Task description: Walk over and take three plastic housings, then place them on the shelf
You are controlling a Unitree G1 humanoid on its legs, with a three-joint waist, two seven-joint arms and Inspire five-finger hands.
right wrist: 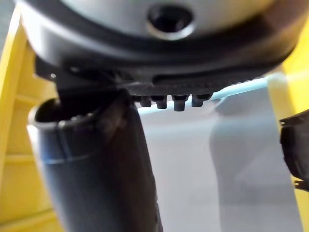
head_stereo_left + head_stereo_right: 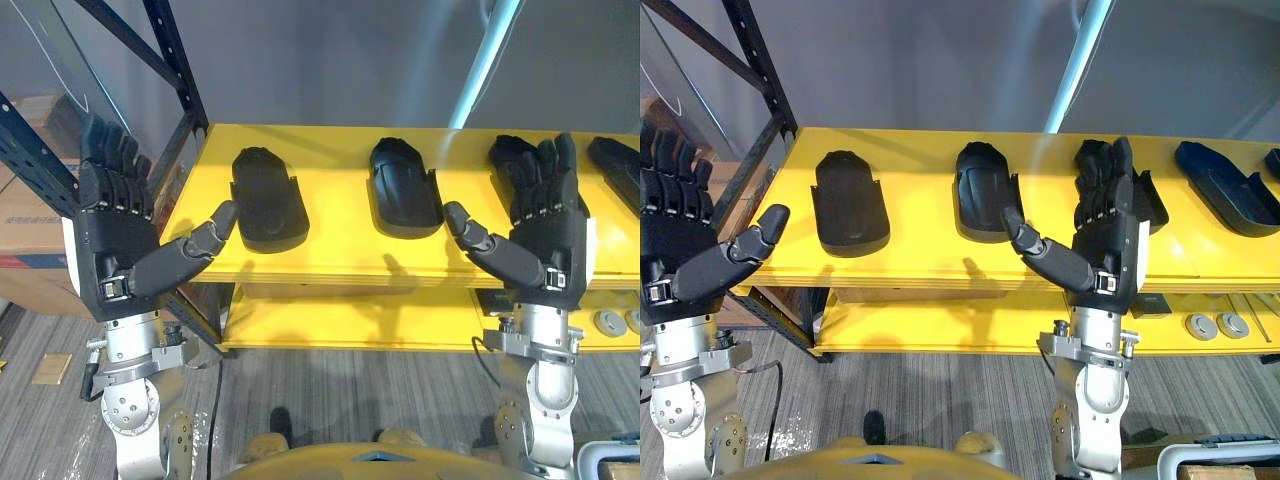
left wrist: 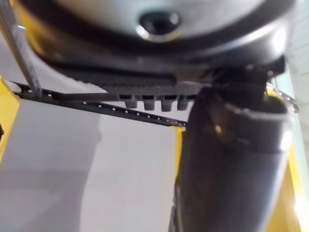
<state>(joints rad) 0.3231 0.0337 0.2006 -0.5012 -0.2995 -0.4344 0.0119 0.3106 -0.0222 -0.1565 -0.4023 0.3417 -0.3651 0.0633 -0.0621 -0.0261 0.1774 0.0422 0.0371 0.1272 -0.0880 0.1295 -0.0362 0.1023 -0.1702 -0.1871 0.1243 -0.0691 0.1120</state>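
Both arms are raised in front of the yellow shelf [image 2: 335, 255]. The left hand [image 2: 115, 255] and the right hand [image 2: 545, 245] are upright with fingers straight and thumbs angled inward toward each other. Each is fully spread and holds nothing, and the wrist views also show straight fingers with nothing between them and the thumb.

The plastic housings lie in a row on the shelf's top board, each resting flat with its hollow side up and well apart from its neighbours. That spacing leaves room for a hand to come down around one without knocking another. The left housing [image 2: 268, 200] sits just beyond the left thumb, and the middle housing [image 2: 404, 187] lies between the two hands. A third housing [image 2: 1155, 210] is largely hidden behind the right hand, so its exact lie is hard to judge. A fourth housing [image 2: 1225, 190] lies further right.

A lower board [image 2: 340, 325] runs under the top one, with round metal discs [image 2: 1215, 325] at its right end. A dark rack upright [image 2: 165, 60] stands at the left.

The raised, open pose looks like readiness between grasps. Whether this board is the pick-up point or the destination cannot be settled from here.
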